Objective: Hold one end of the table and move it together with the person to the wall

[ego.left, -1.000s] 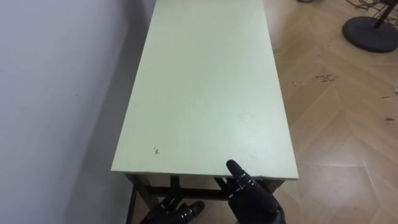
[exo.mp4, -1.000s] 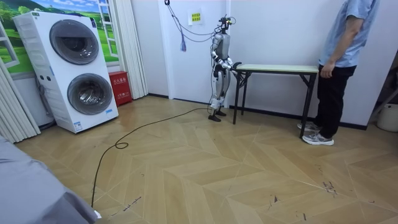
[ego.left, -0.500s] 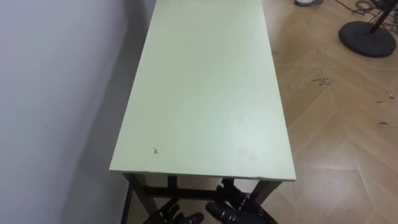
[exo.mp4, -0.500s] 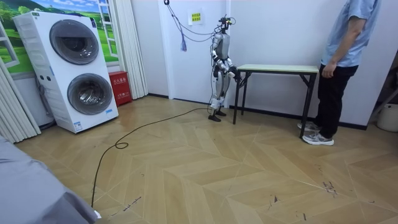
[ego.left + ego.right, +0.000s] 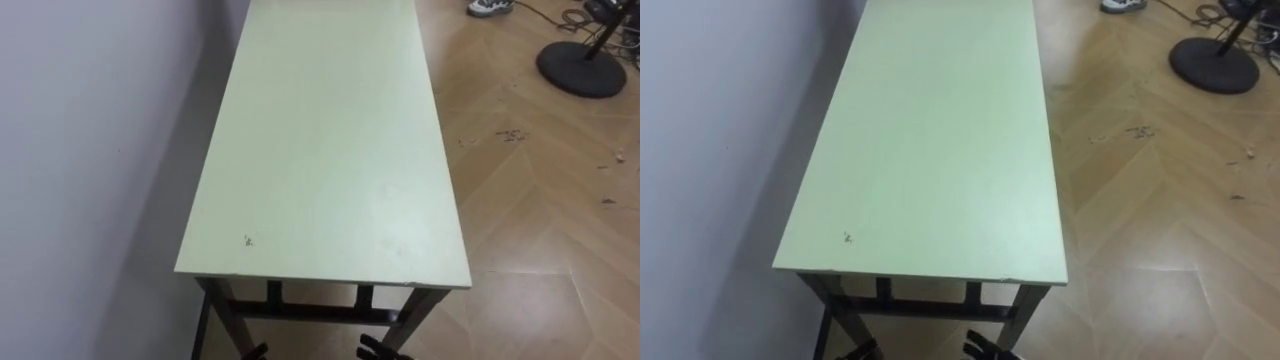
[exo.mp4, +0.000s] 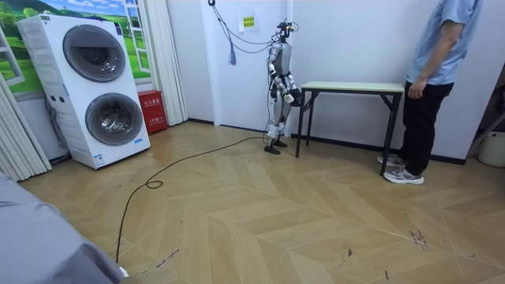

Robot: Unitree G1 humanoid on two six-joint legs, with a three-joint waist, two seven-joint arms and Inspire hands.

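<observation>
At the near short end of the table (image 5: pixel 320 150) the robot is standing. The person (image 6: pixel 432 79) is standing at the far end with one hand near that corner, contact not clear. The table is sitting on its legs against the wall (image 5: pixel 90 150), top bare.

Left hand (image 5: pixel 256 351) and right hand (image 5: pixel 375 350) are showing as dark tips at the eye view's bottom edge, below the top and just in front of the dark frame (image 5: pixel 300 312). I can't tell whether either is apart, together or clamped on anything.

Step in hand, as I'm reading it: drawing both hands down and back from the near edge. To do it well, they should be coming away clear of the frame's uprights. The wall side is looking tight, so the left hand is needing care.

Long axis is running straight away from the robot, parallel to the wall — one short end pointing at the robot, the other at the person. In the room view it is lying left to right.
</observation>
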